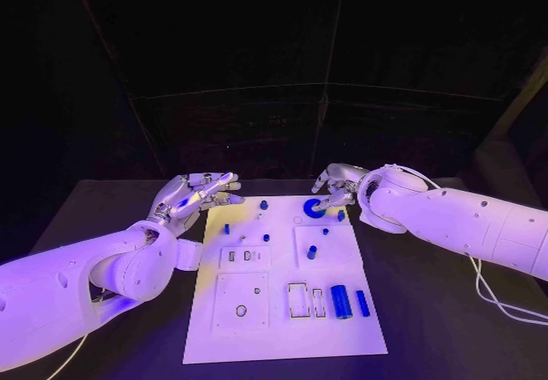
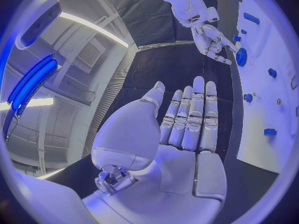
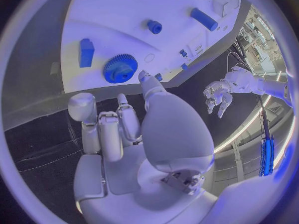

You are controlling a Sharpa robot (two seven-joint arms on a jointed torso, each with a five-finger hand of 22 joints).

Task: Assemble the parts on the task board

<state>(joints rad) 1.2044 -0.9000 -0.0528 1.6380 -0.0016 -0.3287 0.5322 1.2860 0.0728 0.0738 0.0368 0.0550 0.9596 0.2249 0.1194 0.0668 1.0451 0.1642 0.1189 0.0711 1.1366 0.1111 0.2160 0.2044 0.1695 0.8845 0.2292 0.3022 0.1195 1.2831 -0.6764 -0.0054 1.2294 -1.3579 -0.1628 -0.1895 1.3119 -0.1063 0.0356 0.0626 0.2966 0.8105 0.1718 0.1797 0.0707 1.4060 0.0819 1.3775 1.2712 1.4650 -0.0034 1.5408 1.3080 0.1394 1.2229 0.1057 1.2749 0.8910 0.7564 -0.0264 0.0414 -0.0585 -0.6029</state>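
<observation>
A: Left hand (image 1: 194, 198)?
B: Fingers spread flat, nothing held, over the bench (image 1: 114, 206) by the board's (image 1: 286, 332) far left corner.
A: Right hand (image 1: 338, 188)?
B: Fingers curled loosely, grasping nothing, just beside the blue gear (image 1: 312, 207) at the board's far edge.

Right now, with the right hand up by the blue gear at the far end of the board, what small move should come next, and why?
Probably ease the right hand down and close its fingers on the blue gear. The gear lies flat on the task board just beyond the fingertips, and the hand holds nothing. The left hand hangs open off the board's far left corner, clear of that move.
</observation>
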